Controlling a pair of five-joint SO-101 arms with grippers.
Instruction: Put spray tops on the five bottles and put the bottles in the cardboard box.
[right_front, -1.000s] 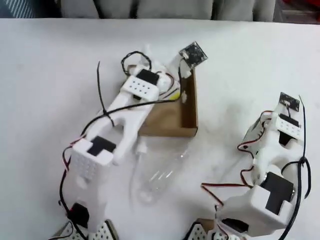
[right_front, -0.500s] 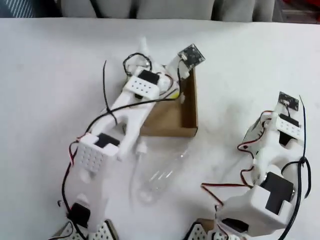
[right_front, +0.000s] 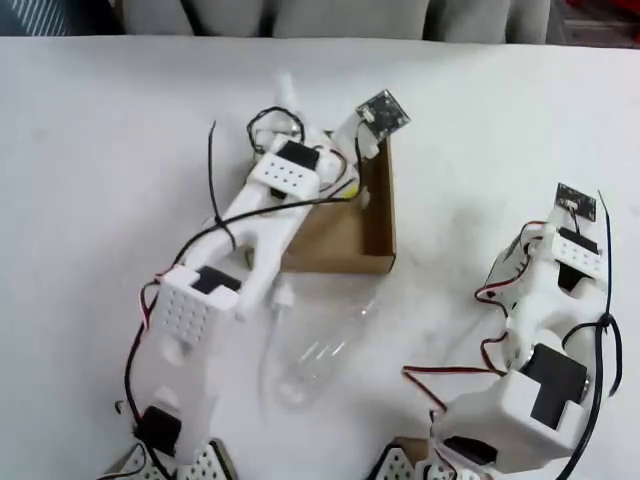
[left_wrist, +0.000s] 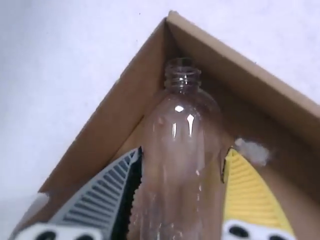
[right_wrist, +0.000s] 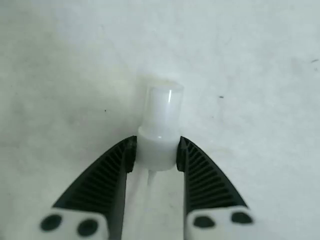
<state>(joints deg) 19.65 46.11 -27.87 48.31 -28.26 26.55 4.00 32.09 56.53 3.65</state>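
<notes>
Left gripper (left_wrist: 182, 152) is clamped on a clear bottle (left_wrist: 182, 115), grey and yellow jaws against its sides. The bottle lies in the cardboard box (left_wrist: 240, 65), open neck pointing into a corner, no top on it. Right gripper (right_wrist: 156, 145) is closed on a spray top (right_wrist: 162, 107), dip tube running back between the jaws, over bare table (right_wrist: 250, 60), well apart from the box. Second bottle (right_front: 310, 348) lies on the table just in front of the box; it looks capped, but we can't be sure.

We read the step as capping the held bottle. We want the neck out of the corner and tilted toward the right arm, grip low on the body so the threads are free. Tube goes in first, then seat it straight. The thin wall will likely squash if we squeeze harder.

Surface: plain white table, matte. Grey padded shapes (right_front: 330, 15) line its far edge.
</notes>
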